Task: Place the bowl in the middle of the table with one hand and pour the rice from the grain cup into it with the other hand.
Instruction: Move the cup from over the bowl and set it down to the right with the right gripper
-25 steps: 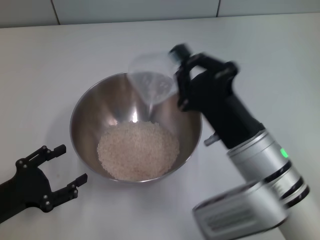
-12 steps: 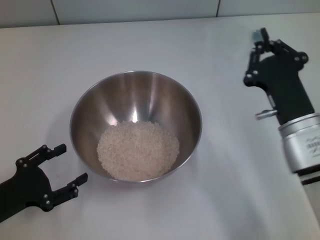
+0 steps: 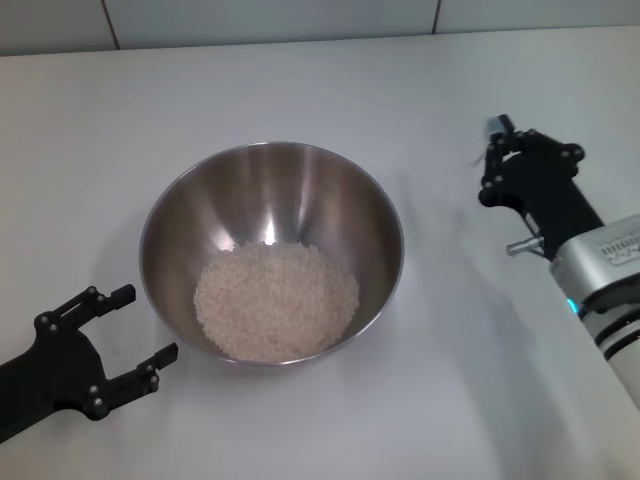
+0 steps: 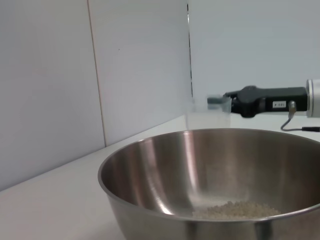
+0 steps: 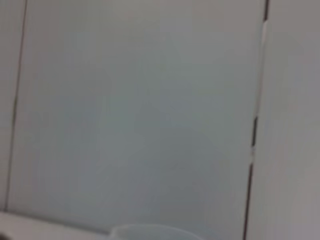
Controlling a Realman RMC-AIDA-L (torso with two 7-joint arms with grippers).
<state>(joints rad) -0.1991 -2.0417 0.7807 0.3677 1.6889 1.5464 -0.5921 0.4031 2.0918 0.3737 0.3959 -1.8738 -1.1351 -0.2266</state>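
Your bowl (image 3: 272, 250) sits on the white desk (image 3: 300, 90) about in the middle of the head view, upright, with the rice (image 3: 276, 300) heaped as a pale mound in its bottom; the left wrist view shows the same grains (image 4: 235, 210) low inside the shiny wall (image 4: 165, 170). Your left pincer (image 3: 125, 340) rests low near the bowl's left side, apart from the rim, with both black fingers spread wide and nothing between them. Your right pincer (image 3: 500, 165) is well off to the bowl's right, near the far right part of the desk, clear of the bowl. From the left wrist view you can see it (image 4: 225, 102) reaching in sideways beyond the bowl, closed on the rim of the grain cup (image 4: 207, 117), which stands upright and looks empty. In the right wrist view only a pale curved rim (image 5: 150, 231) shows at the frame's edge before a white panelled wall (image 5: 135, 110).
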